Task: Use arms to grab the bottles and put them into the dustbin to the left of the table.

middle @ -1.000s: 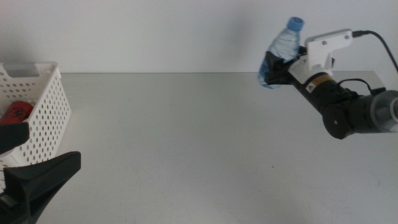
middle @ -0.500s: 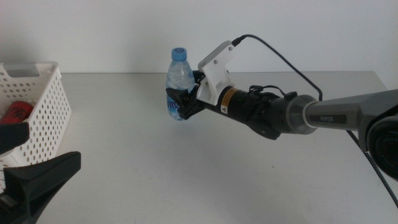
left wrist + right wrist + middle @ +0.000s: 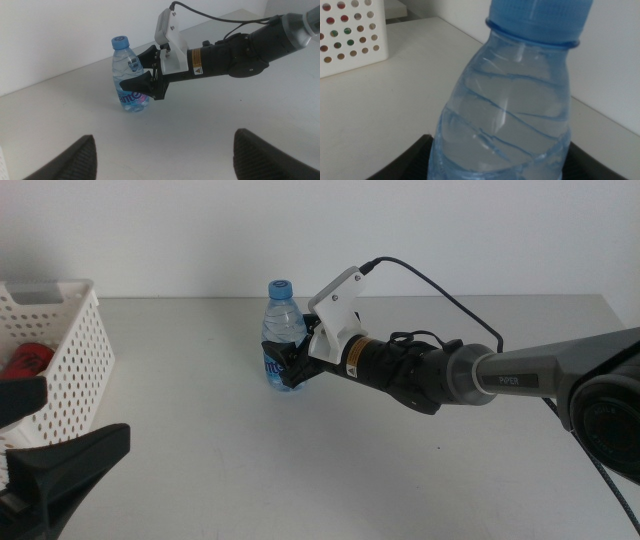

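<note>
Near the middle of the plain matte light-grey tabletop (image 3: 300,470), toward its far edge, the small clear plastic water bottle with a blue cap (image 3: 283,332) stands upright, clamped low on its body, at the label, between the two black jaws of the right end effector (image 3: 285,367); the black-and-grey right arm (image 3: 470,370) reaches in from the right side with its black cable looping above; the right wrist view shows the bottle filling the frame, seated between the dark jaws; whether its base rests on the tabletop or hangs just above it cannot be told. At the left edge stands the white rectangular perforated plastic basket (image 3: 70,370), with something red (image 3: 28,360) lying inside it; the bottle is well apart from it. The left end effector (image 3: 165,155) waits near the front left, its jaws spread wide and holding nothing.

The step in hand appears to be setting the bottle upright on the tabletop; to do it well, the grip should stay firm, since a thin bottle may flex and slip; because the hold sits low, the bottle could tip when set down, so a steady, level lowering suits best; the jaws should part only once it stands fully on the tabletop.
</note>
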You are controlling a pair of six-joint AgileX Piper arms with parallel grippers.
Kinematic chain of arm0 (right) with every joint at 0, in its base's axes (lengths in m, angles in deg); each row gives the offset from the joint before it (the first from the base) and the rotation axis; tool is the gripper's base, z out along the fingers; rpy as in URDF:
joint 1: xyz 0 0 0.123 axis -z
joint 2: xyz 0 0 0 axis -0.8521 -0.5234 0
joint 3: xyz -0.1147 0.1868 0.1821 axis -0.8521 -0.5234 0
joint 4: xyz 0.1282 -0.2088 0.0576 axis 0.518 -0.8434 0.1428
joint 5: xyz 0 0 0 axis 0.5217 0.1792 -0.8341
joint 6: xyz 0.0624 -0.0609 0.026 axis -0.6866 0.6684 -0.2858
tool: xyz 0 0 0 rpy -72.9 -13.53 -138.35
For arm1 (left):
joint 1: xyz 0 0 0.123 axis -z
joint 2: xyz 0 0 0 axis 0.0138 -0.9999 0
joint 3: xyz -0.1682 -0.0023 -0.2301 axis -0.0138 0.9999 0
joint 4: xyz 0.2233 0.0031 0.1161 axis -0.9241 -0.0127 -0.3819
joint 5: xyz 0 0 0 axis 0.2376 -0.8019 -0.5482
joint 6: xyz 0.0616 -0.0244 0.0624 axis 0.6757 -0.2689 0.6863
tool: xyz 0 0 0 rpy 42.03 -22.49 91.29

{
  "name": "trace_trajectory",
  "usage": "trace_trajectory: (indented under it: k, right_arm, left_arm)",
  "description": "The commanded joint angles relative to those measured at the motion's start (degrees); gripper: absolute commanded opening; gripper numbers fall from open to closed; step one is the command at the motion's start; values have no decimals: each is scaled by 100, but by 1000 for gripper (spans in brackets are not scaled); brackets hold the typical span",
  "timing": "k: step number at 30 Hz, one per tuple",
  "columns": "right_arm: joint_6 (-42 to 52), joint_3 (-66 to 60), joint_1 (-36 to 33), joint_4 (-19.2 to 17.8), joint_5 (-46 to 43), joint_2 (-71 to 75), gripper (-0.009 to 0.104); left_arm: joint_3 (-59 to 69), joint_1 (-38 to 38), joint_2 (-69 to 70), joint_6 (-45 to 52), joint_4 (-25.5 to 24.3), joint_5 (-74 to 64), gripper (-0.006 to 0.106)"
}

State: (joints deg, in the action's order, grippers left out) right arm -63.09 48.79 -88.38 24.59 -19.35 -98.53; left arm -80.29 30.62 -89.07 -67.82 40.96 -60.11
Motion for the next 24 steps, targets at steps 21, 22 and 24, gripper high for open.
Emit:
trace_trajectory:
  k: [21, 22, 24]
  right_arm:
    - [-1523, -2040, 153, -880, -262, 2583, 73]
    - [-1608, -2179, 165, -942, -249, 2785, 73]
    - [-1850, -2442, 172, -1140, -193, 3191, 73]
  left_arm:
    - [-147, 42, -27, -91, 44, 414, 94]
    - [-147, 42, -27, -91, 44, 414, 94]
    - [-147, 42, -27, -91, 44, 414, 94]
